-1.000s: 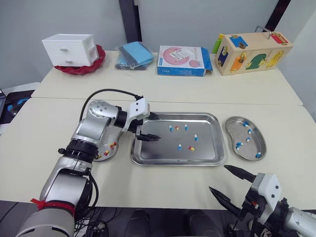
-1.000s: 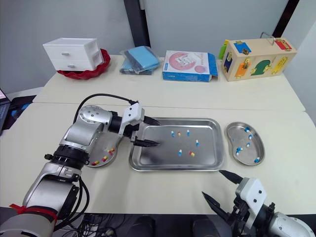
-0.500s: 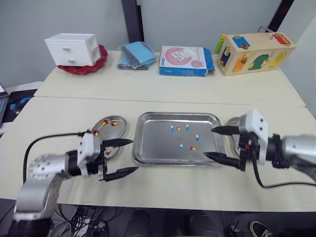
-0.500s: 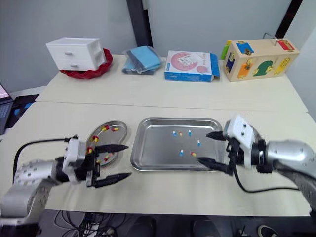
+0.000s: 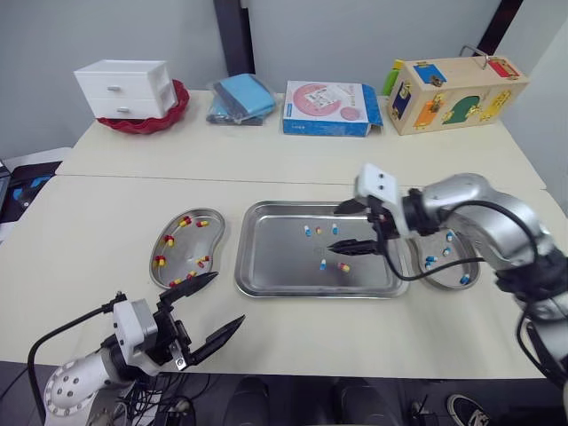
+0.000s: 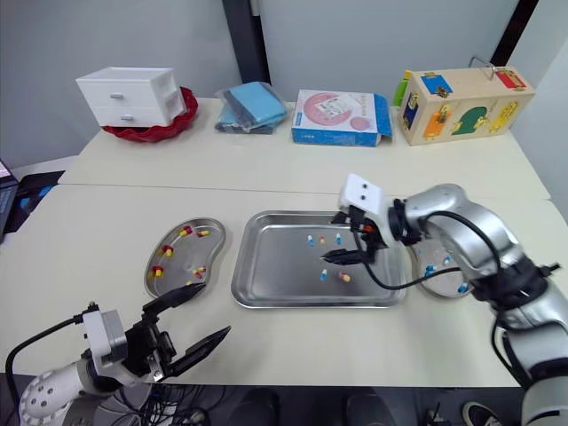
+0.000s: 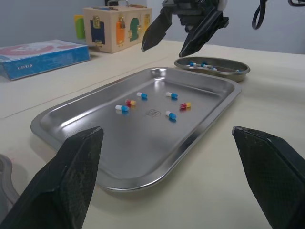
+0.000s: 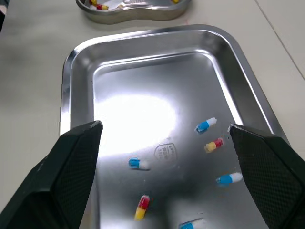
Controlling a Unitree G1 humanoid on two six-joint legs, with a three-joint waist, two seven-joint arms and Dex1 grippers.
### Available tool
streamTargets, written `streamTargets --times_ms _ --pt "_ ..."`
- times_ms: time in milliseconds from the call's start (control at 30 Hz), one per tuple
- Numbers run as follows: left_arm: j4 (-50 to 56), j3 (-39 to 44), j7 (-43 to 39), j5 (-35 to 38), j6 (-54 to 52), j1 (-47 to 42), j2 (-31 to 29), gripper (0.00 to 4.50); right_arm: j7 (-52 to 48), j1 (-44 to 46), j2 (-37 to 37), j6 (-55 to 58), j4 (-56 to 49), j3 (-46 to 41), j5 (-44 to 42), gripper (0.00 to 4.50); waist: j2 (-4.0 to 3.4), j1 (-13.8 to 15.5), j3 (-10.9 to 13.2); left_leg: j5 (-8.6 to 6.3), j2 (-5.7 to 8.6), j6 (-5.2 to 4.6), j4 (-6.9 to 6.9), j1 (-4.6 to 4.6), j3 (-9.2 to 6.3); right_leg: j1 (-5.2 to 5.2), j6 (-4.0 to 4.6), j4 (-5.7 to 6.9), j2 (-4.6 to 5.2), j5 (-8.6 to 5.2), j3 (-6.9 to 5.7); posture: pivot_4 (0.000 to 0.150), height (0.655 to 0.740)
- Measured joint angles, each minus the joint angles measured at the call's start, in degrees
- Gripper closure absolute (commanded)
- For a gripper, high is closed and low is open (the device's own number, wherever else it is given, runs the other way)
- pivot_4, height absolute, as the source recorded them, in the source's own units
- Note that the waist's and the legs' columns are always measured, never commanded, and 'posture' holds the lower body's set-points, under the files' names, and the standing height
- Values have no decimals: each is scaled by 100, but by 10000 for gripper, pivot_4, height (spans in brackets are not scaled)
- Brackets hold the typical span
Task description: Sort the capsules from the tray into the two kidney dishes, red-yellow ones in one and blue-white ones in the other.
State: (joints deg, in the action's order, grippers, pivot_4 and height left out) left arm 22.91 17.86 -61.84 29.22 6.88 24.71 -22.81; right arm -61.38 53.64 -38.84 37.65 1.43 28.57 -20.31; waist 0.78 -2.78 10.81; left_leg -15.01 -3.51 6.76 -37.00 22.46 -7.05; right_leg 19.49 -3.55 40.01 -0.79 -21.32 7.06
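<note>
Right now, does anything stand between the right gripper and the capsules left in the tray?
Nothing visible does. The right gripper hangs open above the tray, and the loose capsules lie uncovered on its bare floor beneath.

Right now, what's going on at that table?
The right end effector hangs open over the tray, holding nothing. Six capsules lie in the tray: four blue-white, two red-yellow. The left kidney dish holds red-yellow ones, and the right kidney dish holds blue-white ones. The left end effector is open and empty near the front edge of the table, short of the tray.
</note>
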Motion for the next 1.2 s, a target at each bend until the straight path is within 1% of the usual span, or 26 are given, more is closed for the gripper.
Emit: streamTargets --times_ms 33,133,167,233,400,633,733,800,1033,1200 --pt "14 -5 63 1 22 54 40 217 -87 117 153 -160 266 61 154 0 0 -20 0 0 0 0 0 0 -1 2 0 1 0 0 -1 1500 7400" --pt "170 -36 243 2 109 242 63 0 -317 313 492 -574 857 158 502 6038 0 -4 0 0 3 0 0 15 -8 8 0 -3 2 0 -8 1500 7400" --pt "226 -74 278 2 118 314 73 0 -369 358 610 -698 1066 160 602 8958 0 -10 0 0 4 0 0 17 -5 12 0 -3 3 0 -5 1500 7400" --pt "296 -146 427 1 119 432 165 0 -427 416 834 -943 1444 171 810 16538 0 -31 0 0 3 0 1 16 -4 13 0 -2 3 0 -4 1500 7400" --pt "434 -208 767 1 112 554 216 0 -497 452 1273 -1473 2252 180 1274 16538 -3 -49 2 0 1 0 1 16 -5 15 1 2 0 0 -5 1500 7400" --pt "558 -206 880 1 116 756 153 0 -559 545 1618 -1931 2967 177 1642 16538 -9 -55 6 0 1 1 3 16 -2 17 1 1 0 0 -1 1500 7400" --pt "645 -218 952 2 115 931 153 0 -452 764 1911 -2278 3672 166 1912 16538 -12 -100 8 0 0 0 7 14 -1 19 1 2 -1 0 0 1500 7400" --pt "646 -217 1003 4 112 963 150 0 -441 814 2015 -2445 3962 127 2003 16538 -13 -118 8 0 1 1 7 15 0 20 1 1 -1 0 1 1500 7400" --pt "680 -217 1084 13 108 1044 51 0 -360 946 2308 -2767 4608 -48 2314 16538 -15 -150 9 0 1 1 8 16 0 21 1 1 -1 0 2 1500 7400" --pt "680 -179 1110 45 108 1067 -32 0 -345 1034 2406 -2857 4885 -55 2553 16538 -17 -179 10 0 1 1 9 16 0 22 1 1 -1 0 3 1500 7400"
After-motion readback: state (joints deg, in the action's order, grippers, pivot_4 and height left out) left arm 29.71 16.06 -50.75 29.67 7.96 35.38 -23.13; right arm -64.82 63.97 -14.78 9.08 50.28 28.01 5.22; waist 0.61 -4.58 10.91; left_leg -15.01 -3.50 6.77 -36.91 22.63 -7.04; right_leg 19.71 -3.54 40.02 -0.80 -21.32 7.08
